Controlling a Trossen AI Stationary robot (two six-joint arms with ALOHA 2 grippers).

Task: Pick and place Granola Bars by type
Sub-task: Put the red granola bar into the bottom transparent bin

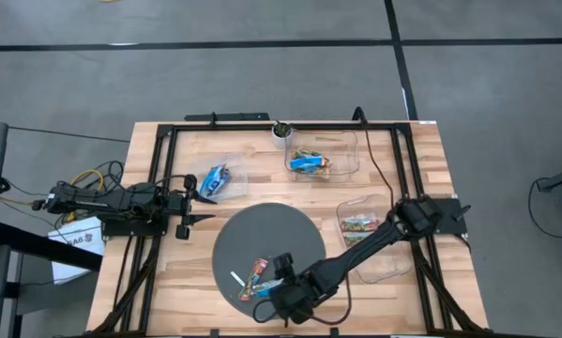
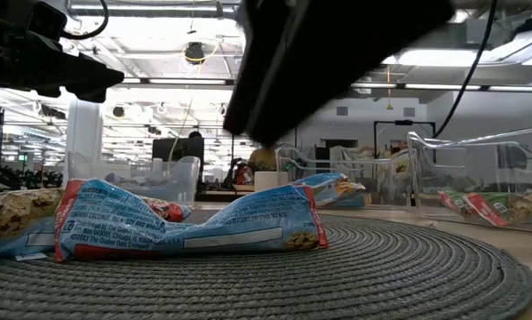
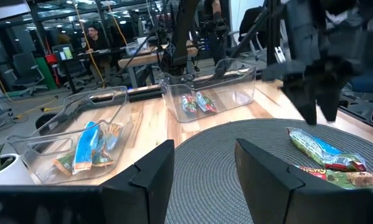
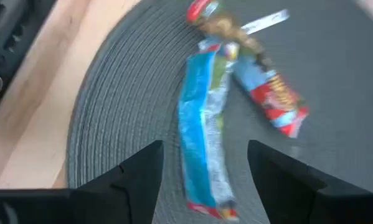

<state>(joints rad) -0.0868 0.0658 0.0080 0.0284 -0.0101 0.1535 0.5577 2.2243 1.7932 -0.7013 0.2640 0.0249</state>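
My right pincer (image 4: pixel 202 180), fingers wide, straddles the blue-and-silver foil-wrapped granola bar (image 4: pixel 203 124), whose long axis runs straight ahead.

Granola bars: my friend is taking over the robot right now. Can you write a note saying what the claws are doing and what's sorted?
Right claw: open, hovering just over the blue-and-white bar on the round grey mat, holding nothing.
Left claw: open and empty, waiting at the table's left side, pointed at the mat.
Done: bars already lie in three clear bins, the left bin, the back bin and the right bin.
Left: two bars remain on the mat, including a red-and-blue bar, next to a thin white stick. Grab the blue-and-white one next, probably.
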